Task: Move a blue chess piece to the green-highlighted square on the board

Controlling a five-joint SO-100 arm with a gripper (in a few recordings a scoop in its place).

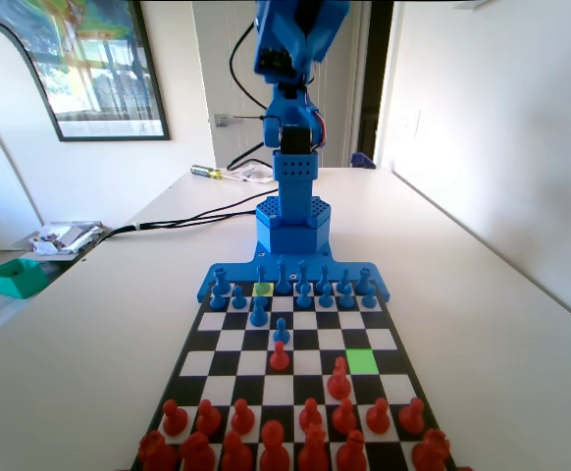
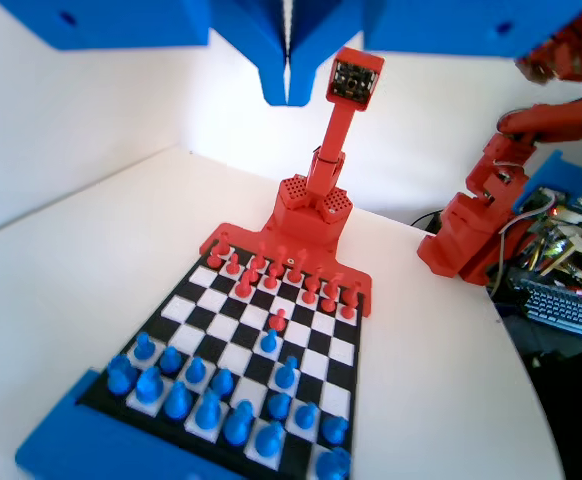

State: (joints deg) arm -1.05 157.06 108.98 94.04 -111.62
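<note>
The board (image 1: 229, 340) lies along the table with blue pieces at the far end and red ones near the camera in the fixed view. One blue chess piece (image 1: 282, 332) stands forward near the centre, facing a red pawn (image 1: 280, 355). Another blue piece (image 1: 258, 312) is just in front of a pale yellow-green cell (image 1: 262, 289). The green-highlighted square (image 1: 361, 361) is bare, right of centre, with a red piece (image 1: 339, 378) beside it. In the wrist view my gripper (image 2: 287, 95) hangs high above the board (image 2: 199, 290), jaws together, holding nothing; the forward blue piece (image 2: 268, 341) is far below.
The blue arm's base (image 1: 293, 228) stands at the board's far end in the fixed view, with cables and a screwdriver (image 1: 212, 173) behind it. A green bin (image 1: 16, 278) sits off the table's left edge. A keyboard (image 2: 571, 308) lies at the right in the wrist view.
</note>
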